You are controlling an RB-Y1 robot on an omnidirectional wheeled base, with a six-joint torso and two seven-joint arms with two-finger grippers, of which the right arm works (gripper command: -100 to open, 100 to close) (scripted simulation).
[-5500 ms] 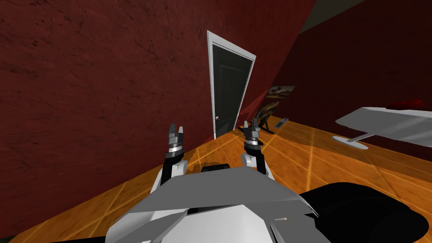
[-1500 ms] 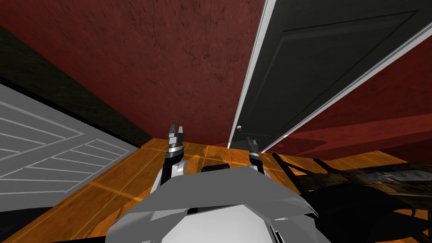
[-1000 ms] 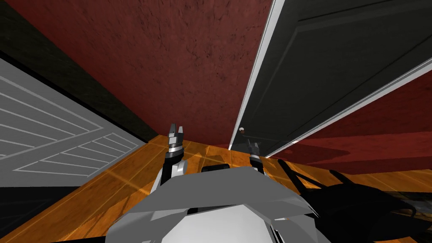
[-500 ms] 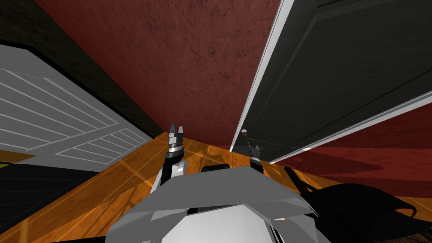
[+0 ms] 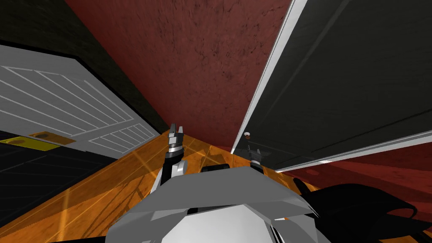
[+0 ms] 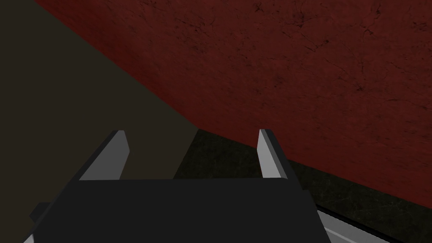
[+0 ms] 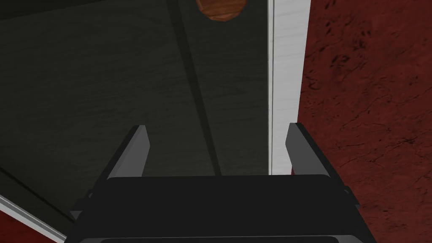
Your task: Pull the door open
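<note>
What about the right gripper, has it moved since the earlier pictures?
Yes. The right gripper has come nearer the doorknob on the dark door, open, not yet touching.

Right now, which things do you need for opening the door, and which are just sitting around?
For the job: dark door; round brown knob; right gripper, open near the knob.
Just around: left gripper, open; white door frame; red wall; white slatted panel on my left; wooden floor.
</note>
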